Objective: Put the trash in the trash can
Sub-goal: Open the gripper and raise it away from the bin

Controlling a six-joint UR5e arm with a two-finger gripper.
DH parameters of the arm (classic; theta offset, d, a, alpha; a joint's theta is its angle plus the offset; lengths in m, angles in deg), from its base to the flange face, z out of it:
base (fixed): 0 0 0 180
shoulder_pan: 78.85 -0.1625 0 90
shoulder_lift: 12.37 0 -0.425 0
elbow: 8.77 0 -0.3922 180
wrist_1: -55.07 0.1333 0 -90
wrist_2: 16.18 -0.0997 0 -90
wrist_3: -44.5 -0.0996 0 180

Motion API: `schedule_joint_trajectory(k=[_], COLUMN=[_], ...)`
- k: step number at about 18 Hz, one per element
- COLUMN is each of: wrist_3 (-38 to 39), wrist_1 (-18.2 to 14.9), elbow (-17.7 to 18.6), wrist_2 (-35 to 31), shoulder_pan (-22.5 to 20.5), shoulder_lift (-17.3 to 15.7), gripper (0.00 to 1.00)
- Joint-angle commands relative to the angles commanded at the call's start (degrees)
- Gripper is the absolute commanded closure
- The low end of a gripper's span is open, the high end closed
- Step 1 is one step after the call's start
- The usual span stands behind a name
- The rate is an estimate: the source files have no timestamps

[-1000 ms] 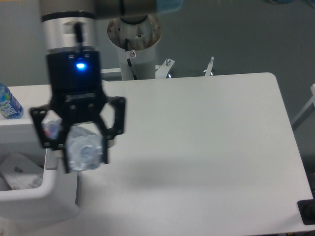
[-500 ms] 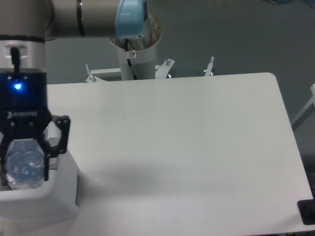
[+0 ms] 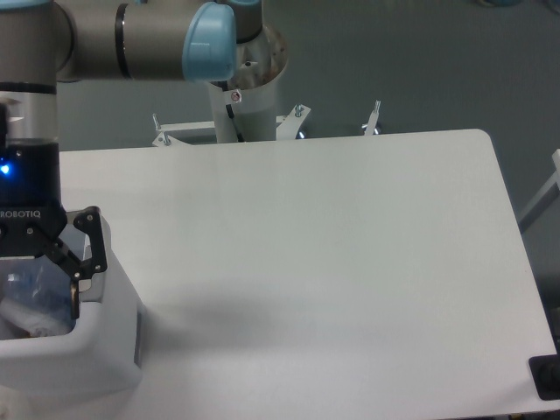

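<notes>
I see the fingers have spread over the trash can, bottle dropping in at nine o'clock.

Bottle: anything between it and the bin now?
Nothing visible. The tool is over the trash can, and the bottle sits inside its opening. The tool no longer grips it.
</notes>
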Motion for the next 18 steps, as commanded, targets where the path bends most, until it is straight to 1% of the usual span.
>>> schedule_joint_trajectory(k=[2,5,6,8,9,10,11,13,15,18], wrist_3=[-4.29,-14.92,-17.3,-20.91,-23.28,-26.17,-29.07,-33.48,-37.6,-46.82], wrist_1=[-0.09,-0.35,-0.44,-0.96,-1.75,-2.8,-4.03,-7.8,-11.93,-16.86], elbow=[1.84,6.93,8.78,11.95,13.35,14.5,14.86,15.39,15.3,15.3], wrist_2=[-6.49,-17.3,-18.99,-19.27,-19.45,-19.45,-20.06,-20.15,-20.15,-19.98], shoulder_pan=[-1.84,-3.69,-5.09,-8.6,-10.36,-11.86,-12.83,-14.15,-16.78,-20.21], shoulder_lift=[-1.05,-2.37,-3.16,-5.0,-5.62,-6.15,-6.59,-7.64,-8.61,-10.1], gripper=[0.0,0.0,0.0,0.0,0.0,0.0,0.0,0.0,0.0,0.0])
